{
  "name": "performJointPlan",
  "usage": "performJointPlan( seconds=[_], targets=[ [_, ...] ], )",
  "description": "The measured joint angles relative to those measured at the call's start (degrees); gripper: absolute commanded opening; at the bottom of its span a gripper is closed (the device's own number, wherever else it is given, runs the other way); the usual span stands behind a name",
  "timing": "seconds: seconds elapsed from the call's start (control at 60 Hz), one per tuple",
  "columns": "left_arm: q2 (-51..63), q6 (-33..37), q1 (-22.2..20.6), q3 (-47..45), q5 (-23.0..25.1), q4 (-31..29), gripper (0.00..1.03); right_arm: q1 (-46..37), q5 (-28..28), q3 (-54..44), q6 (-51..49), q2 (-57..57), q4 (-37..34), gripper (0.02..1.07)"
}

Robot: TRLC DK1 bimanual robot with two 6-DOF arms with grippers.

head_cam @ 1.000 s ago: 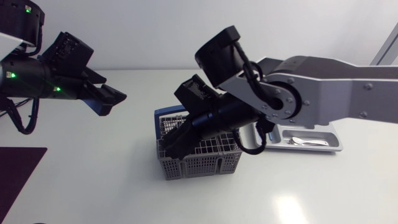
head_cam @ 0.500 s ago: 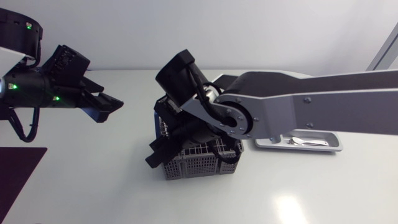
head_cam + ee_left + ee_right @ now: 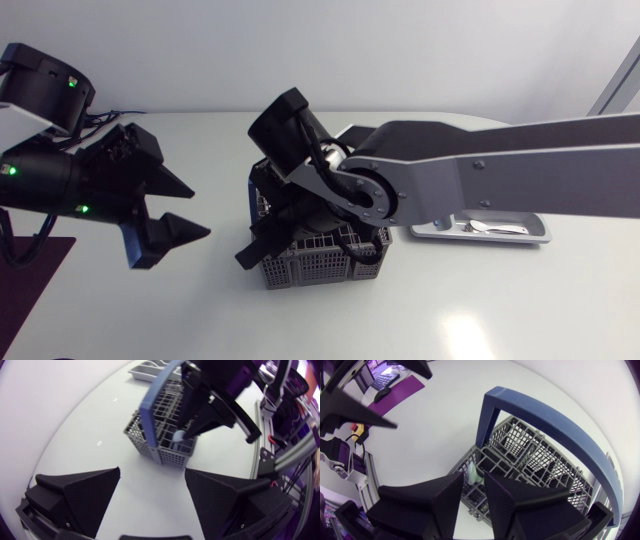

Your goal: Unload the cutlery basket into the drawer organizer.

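Note:
The grey cutlery basket [image 3: 330, 262] with a blue handle [image 3: 555, 420] stands mid-table. My right arm reaches across from the right, and my right gripper [image 3: 474, 479] is held just above the basket's near-left corner. Its fingers are drawn close on either side of a pale cutlery handle [image 3: 474, 471] that stands upright in a compartment. From the left wrist view the same pale handle [image 3: 178, 436] shows at the right gripper's tips [image 3: 186, 434]. My left gripper [image 3: 165, 214] hangs open and empty over the table left of the basket [image 3: 160, 445]. The silver drawer organizer [image 3: 520, 238] lies to the right.
A spoon [image 3: 488, 228] lies in the organizer, just clear of my right arm. A dark purple mat [image 3: 30, 265] lies at the table's left front edge. Bare table shows in front of the basket and between it and my left gripper.
My right gripper has dropped a little toward the basket and its fingers have closed in on the pale handle. My left arm has swung down and toward the front, still open.

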Motion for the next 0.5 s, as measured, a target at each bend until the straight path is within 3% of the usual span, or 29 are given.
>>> performJointPlan(
  seconds=[0.217,0.5],
  targets=[
    [-2.8,12.9,-1.1,-6.6,4.3,-3.6,0.99,0.2,0.9,0.5,0.2,1.0,0.3,0.33],
    [-3.1,19.6,-0.3,-8.1,9.2,-4.0,0.99,0.5,1.0,0.5,0.2,1.5,1.3,0.22]
  ],
)
